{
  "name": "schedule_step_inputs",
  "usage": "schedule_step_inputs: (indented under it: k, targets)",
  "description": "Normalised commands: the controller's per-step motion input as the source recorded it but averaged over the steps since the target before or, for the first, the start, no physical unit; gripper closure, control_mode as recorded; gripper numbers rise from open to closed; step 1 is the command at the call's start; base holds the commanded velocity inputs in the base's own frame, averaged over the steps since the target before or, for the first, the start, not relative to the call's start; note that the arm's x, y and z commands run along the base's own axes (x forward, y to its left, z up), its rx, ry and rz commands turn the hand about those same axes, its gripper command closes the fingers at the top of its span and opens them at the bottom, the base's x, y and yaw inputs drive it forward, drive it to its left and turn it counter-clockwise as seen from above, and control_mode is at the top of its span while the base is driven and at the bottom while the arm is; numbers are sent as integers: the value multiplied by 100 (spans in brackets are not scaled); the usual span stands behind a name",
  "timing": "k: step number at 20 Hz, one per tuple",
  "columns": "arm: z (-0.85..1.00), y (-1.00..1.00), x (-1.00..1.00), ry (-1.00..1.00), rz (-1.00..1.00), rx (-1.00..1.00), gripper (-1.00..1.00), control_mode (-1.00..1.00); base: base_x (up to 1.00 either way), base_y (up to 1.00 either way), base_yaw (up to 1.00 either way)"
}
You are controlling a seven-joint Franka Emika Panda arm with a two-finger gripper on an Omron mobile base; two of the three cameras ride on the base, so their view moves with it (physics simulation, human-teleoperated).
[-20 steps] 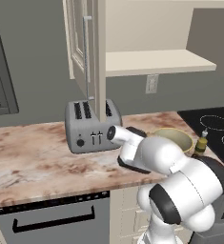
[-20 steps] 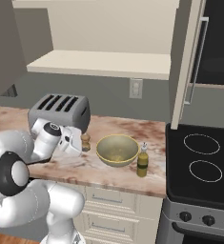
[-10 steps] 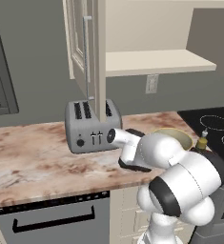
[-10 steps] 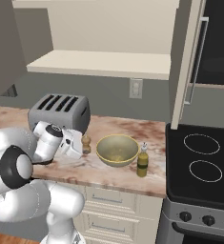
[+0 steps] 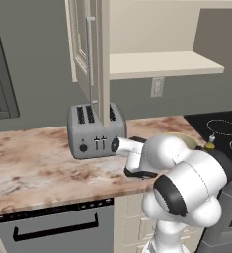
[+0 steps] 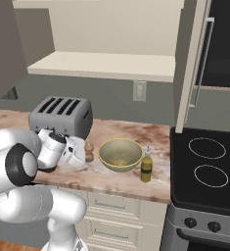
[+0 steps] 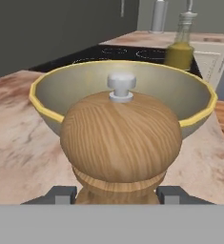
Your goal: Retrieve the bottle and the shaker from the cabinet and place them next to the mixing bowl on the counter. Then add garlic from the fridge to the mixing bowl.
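The shaker (image 6: 89,151) stands upright on the counter (image 6: 131,131), just beside the mixing bowl (image 6: 120,154) on the side nearer the toaster (image 6: 61,116). Seen from the hand, its wooden dome (image 7: 121,137) with the small pale knob on top sits directly in front of the bowl, and the gripper (image 7: 117,194) has its two dark fingertips (image 7: 62,194) pressed against either flank of the shaker's neck, so the jaws are clamped on it. From the right side of the base, the white hand (image 6: 73,150) reaches toward the bowl from the toaster side, low over the stone, with the shaker at its tip. The bottle (image 6: 146,165) stands upright on the far side of the bowl from the shaker, near the bowl's rim, between the bowl and the black stovetop (image 6: 206,164). In the hand camera the bottle (image 7: 181,44) rises behind the bowl's far rim, its thin spout up. The bowl's inside looks bare in both the hand camera and the right base camera. Above the bowl, the cabinet (image 6: 106,63) stands with its door (image 6: 195,63) swung open, its beige shelf showing. From the left side of the base, the arm's bulk covers most of the bowl, leaving a sliver of its yellow rim (image 5: 185,138) and the bottle's top (image 5: 210,144) beyond it.
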Motion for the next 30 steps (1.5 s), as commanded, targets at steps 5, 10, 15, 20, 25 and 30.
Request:
schedule_step_inputs:
  k: [5,10,15,20,25,30]
  targets:
    - [-23,0,15,0,0,0,100,-100,0,0,0]
    - [-18,-6,14,0,0,-1,100,-100,0,0,0]
    - [-1,-2,7,0,0,-3,100,-100,0,0,0]
    - [-2,-1,5,0,0,-2,100,-100,0,0,0]
    - [-15,0,6,0,0,0,100,-100,0,0,0]
    - [-25,-3,6,0,0,0,100,-100,0,0,0]
